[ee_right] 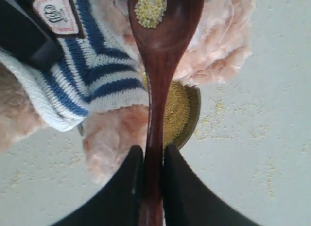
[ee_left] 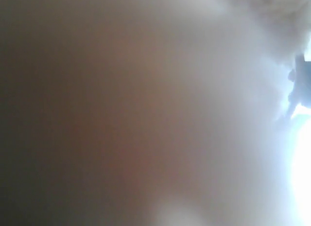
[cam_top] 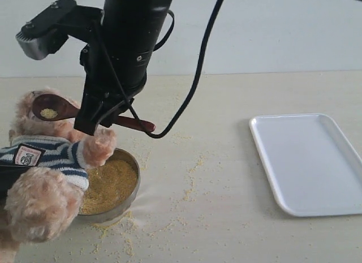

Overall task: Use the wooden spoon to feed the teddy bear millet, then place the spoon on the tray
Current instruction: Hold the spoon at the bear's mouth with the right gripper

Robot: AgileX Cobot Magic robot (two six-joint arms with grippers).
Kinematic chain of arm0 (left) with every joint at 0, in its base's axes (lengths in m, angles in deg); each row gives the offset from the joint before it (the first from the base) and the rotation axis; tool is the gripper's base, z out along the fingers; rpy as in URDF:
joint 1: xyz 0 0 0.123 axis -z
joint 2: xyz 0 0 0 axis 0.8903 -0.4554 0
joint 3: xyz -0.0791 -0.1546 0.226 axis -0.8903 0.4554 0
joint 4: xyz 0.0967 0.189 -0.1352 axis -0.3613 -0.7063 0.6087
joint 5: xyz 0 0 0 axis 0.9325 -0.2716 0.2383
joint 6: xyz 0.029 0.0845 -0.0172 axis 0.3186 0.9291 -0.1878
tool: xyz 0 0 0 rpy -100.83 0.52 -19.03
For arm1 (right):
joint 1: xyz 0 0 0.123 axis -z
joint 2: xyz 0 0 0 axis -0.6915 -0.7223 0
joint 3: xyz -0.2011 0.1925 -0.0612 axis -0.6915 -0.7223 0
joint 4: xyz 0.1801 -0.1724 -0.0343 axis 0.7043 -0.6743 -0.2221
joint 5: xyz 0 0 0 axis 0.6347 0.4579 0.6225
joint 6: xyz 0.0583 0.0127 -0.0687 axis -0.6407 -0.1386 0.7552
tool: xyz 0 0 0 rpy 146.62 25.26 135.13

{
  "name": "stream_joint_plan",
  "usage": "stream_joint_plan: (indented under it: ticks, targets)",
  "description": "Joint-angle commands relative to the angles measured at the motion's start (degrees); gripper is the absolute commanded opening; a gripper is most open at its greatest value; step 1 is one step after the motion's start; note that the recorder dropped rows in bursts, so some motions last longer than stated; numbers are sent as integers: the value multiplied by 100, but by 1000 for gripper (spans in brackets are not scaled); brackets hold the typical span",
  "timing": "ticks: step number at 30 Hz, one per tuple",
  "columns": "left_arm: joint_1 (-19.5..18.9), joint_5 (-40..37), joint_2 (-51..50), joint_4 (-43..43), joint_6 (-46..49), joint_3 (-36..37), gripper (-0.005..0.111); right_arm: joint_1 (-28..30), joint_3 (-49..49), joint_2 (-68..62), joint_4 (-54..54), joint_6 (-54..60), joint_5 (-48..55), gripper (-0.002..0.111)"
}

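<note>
The teddy bear (cam_top: 39, 201) sits at the left in its striped shirt (ee_right: 97, 75), one paw over the metal bowl (cam_top: 129, 202) of millet (cam_top: 110, 184). My right gripper (cam_top: 93, 119) reaches across and is shut on the handle of the wooden spoon (cam_top: 56, 108). The spoon's bowl is held level right at the bear's face, with a small clump of millet (ee_right: 150, 9) in it. In the right wrist view the jaws (ee_right: 151, 155) pinch the handle. My left gripper's black finger (ee_right: 26, 39) presses on the bear's chest. The left wrist view is mostly a blur.
The white tray (cam_top: 308, 161) lies flat at the right with nothing on it. Loose millet grains (cam_top: 192, 178) are scattered on the table around and to the right of the bowl. The right arm's cable (cam_top: 192, 87) hangs over the table's middle.
</note>
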Motion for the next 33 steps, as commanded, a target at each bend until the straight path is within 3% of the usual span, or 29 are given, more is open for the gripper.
stream_joint_plan:
  ticks: [1, 18, 33]
  targets:
    - [17, -90, 1, 109, 59, 9, 5, -308, 12, 19, -861, -113, -408, 0]
    - [17, -90, 1, 109, 59, 9, 5, -602, 12, 19, -2165, -451, -654, 0]
    - [17, -90, 1, 95, 59, 9, 5, -1224, 12, -201, -3573, -792, -709, 0]
